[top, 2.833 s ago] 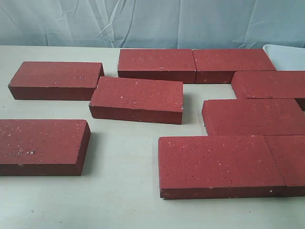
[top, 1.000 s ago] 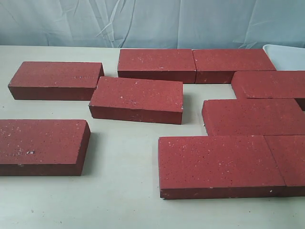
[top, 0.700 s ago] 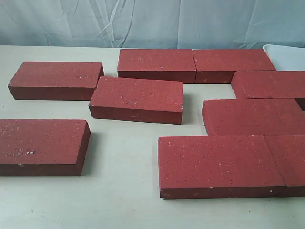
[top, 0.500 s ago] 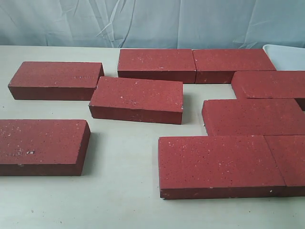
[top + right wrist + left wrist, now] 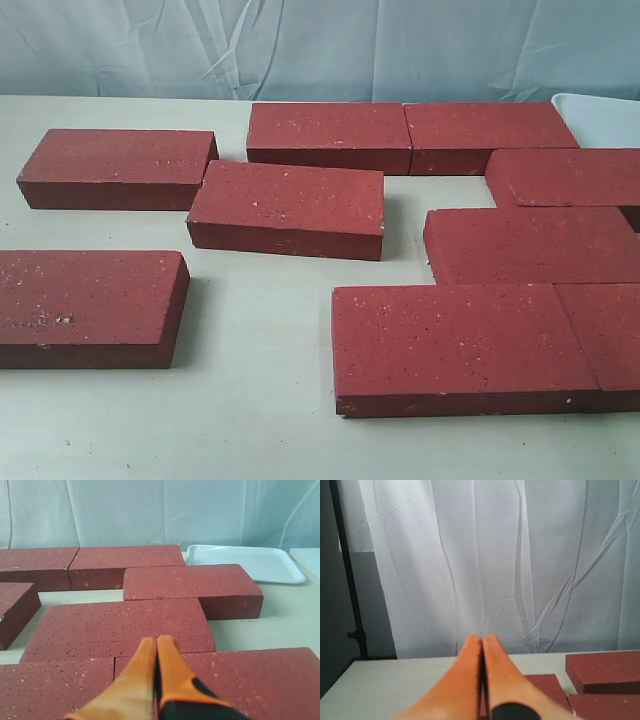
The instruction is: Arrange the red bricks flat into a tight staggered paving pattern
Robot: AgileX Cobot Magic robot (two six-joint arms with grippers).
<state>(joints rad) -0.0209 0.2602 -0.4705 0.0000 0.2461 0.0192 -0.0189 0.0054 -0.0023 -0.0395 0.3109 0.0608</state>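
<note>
Several dark-red bricks lie flat on the table. On the right they sit close together: two end to end at the back [image 5: 328, 130], one below them at the edge [image 5: 566, 176], another under it [image 5: 535, 244], and two side by side in front [image 5: 460, 340]. Three lie loose on the left: one at the back left [image 5: 118, 162], one angled in the middle [image 5: 288, 204], one at the front left [image 5: 88, 300]. No gripper shows in the exterior view. My left gripper [image 5: 482, 639] is shut and empty above the table. My right gripper [image 5: 155, 641] is shut and empty over the packed bricks [image 5: 120, 625].
A white tray [image 5: 246, 561] stands at the back right beside the bricks, its corner visible in the exterior view [image 5: 602, 118]. A pale curtain [image 5: 320, 45] hangs behind the table. A dark stand pole [image 5: 347, 575] rises at the side in the left wrist view.
</note>
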